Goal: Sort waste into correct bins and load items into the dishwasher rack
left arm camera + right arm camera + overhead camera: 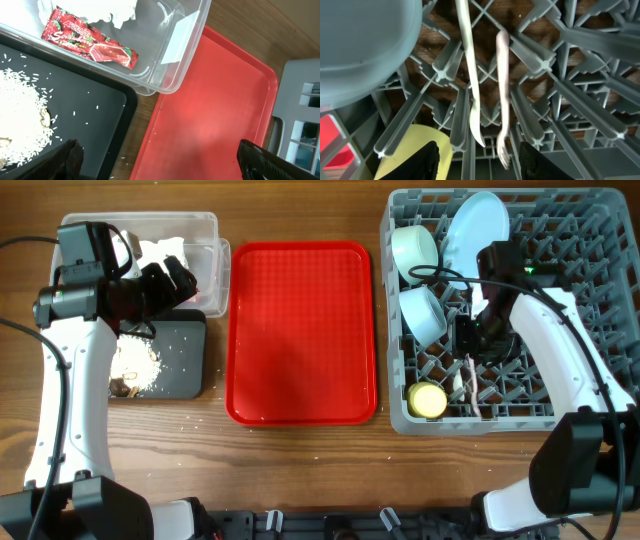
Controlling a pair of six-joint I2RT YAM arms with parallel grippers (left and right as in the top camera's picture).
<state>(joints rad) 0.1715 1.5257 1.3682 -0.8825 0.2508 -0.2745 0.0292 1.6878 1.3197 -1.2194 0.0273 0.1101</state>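
The grey dishwasher rack (600, 220) holds a pale blue plate (476, 228), two pale blue bowls (415, 252) (424, 313), a yellow cup (429, 400), and a white fork (502, 100) and spoon (470, 75) lying on its grid. My right gripper (480, 165) is open and empty just above the fork and spoon, beside the cup (405, 155). The clear tub (205, 225) holds the white napkin (115, 12) and a red wrapper (90, 42). The black tray (185, 360) holds crumbly food leftovers (20, 120). My left gripper (160, 160) is open and empty over the clear tub's front edge.
The flat red serving tray (300, 330) lies between the bins and the rack with nothing on it. A few crumbs are scattered on the wooden table (200, 440) in front of the black tray.
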